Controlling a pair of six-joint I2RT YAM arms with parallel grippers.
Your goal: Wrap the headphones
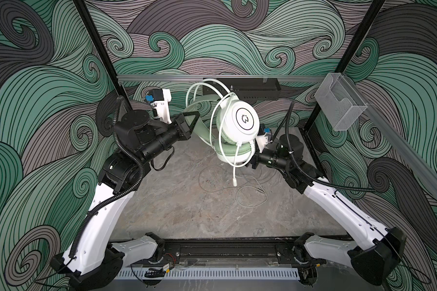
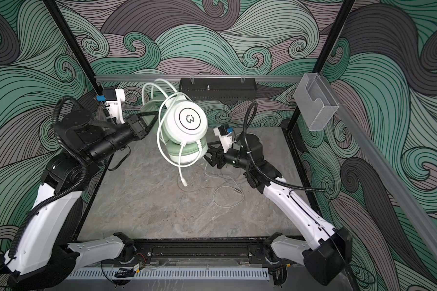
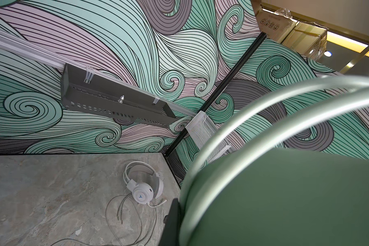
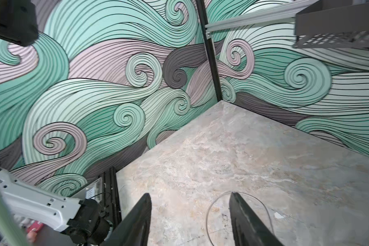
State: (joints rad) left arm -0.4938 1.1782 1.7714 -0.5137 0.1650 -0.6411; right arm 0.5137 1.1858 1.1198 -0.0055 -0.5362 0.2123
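Note:
The pale mint green headphones [image 1: 237, 118] [image 2: 189, 118] hang in the air above the table's far middle. My left gripper [image 1: 195, 118] [image 2: 152, 117] is shut on their padded green headband [image 3: 285, 202]; one dark finger [image 3: 175, 221] shows beside it. A thick white cable [image 1: 216, 126] loops round the earcups, and its end [image 1: 234, 182] dangles free. My right gripper [image 4: 190, 200] [image 2: 208, 155] stands open just beside the lower earcup, holding nothing. The white headphones with a blue arrow [image 3: 143, 190] lie on the table, mostly hidden in both top views.
A thin pale cable [image 1: 252, 199] [image 2: 227, 199] [image 4: 208, 213] lies in loops on the grey marbled table [image 1: 187, 214]. A black tray [image 1: 252, 88] hangs on the back rail. A clear plastic holder [image 1: 341, 103] is fixed at the right rail.

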